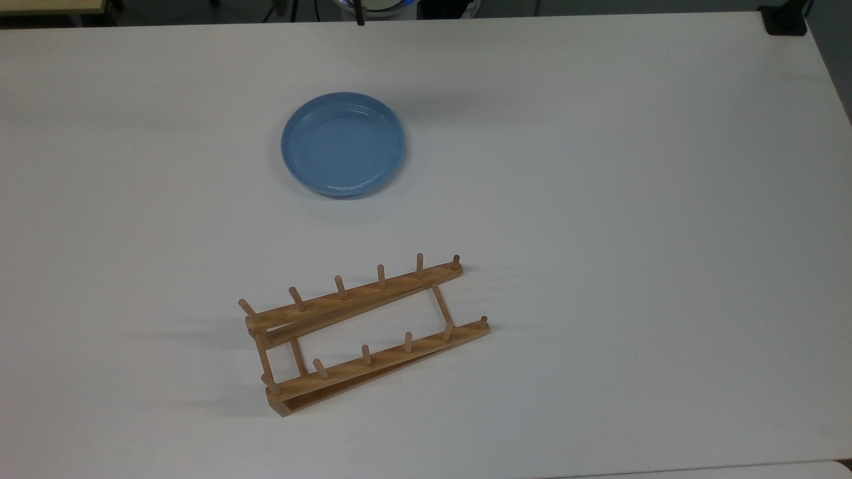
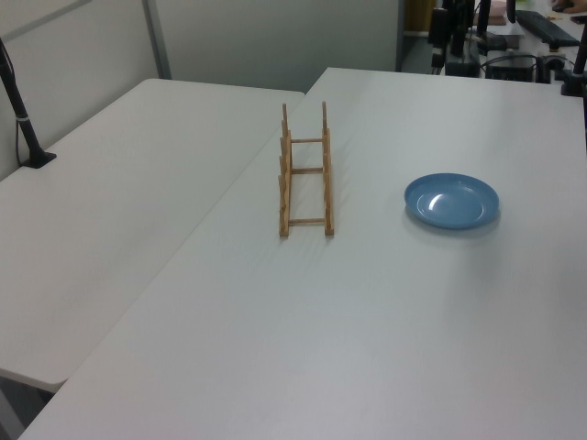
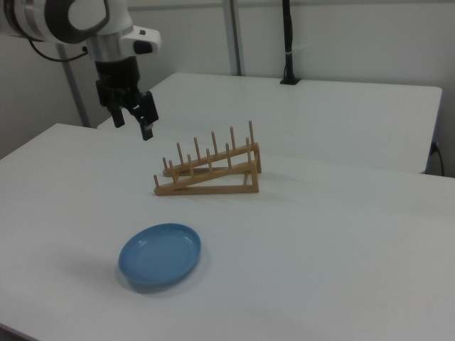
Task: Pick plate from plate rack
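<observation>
- Top view: The plate (image 1: 343,144) lies flat and face up on the white tabletop (image 1: 599,199), in the upper half, toward the top view's left of centre.
- Top view: The plate rack (image 1: 365,332) stands on the tabletop below the plate, well apart from it. No plate sits between its pegs.
- Top view: The rack's two rails run diagonally, rising toward the top view's right. Thin crossbars join them, and each rail carries a row of upright pegs.
- Left view: The plate (image 2: 452,201) rests on the tabletop (image 2: 367,321) at the left view's right, with a bright highlight on its glossy inner surface.
- Left view: The rack (image 2: 305,171) is seen end-on at the left view's centre, its rails running away from the camera. It is well apart from the plate.
- Left view: A second white table (image 2: 110,211) adjoins the tabletop at the left view's left. A black post (image 2: 20,110) stands on its far left edge.
- Right view: The end effector (image 3: 132,122) hangs in the air at the right view's upper left, pointing downward, above the tabletop (image 3: 320,241). Its fingers stand apart and hold nothing.
- Right view: The white arm (image 3: 71,21) enters from the right view's upper left corner.
- Right view: The plate (image 3: 160,254) lies flat in the foreground, below the end effector and clear of it.
- Right view: The rack (image 3: 210,168) stands behind the plate, its rails sloping up toward the right view's right.
</observation>
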